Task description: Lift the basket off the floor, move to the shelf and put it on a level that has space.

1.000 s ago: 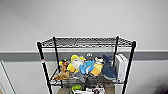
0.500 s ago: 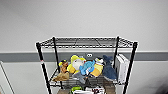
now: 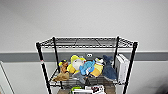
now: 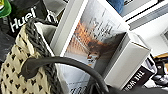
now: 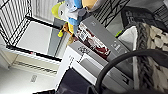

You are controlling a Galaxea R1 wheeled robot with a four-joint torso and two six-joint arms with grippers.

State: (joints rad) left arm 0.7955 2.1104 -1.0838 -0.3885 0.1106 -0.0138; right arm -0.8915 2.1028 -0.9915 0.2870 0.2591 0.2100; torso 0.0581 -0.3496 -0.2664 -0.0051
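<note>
The shelf (image 3: 132, 62), a black wire rack, stands straight ahead against the wall in the head view. Its highest level (image 3: 85, 42) is a bare wire grid. The tier below carries colourful plush toys (image 3: 85, 67) and a white box (image 3: 121, 66). The basket (image 4: 15, 72), cream woven with a dark braided rim, sits close to the left wrist camera, with books and boxes (image 4: 95, 42) standing in it. In the right wrist view the basket (image 5: 152, 50) shows again with its boxes (image 5: 100, 42), the rack's wire grid (image 5: 15, 22) and plush toys (image 5: 72, 10) just beyond.
A white wall with a grey band (image 3: 20, 56) runs behind the rack. A dark bag marked Huel (image 4: 22, 17) lies beside the basket. Tops of white and green items (image 3: 87, 90) peek in at the head view's lower edge, in front of the rack.
The rack shows slightly larger than a second ago, so the camera has come a little closer. The toys and the box on it have not moved.
</note>
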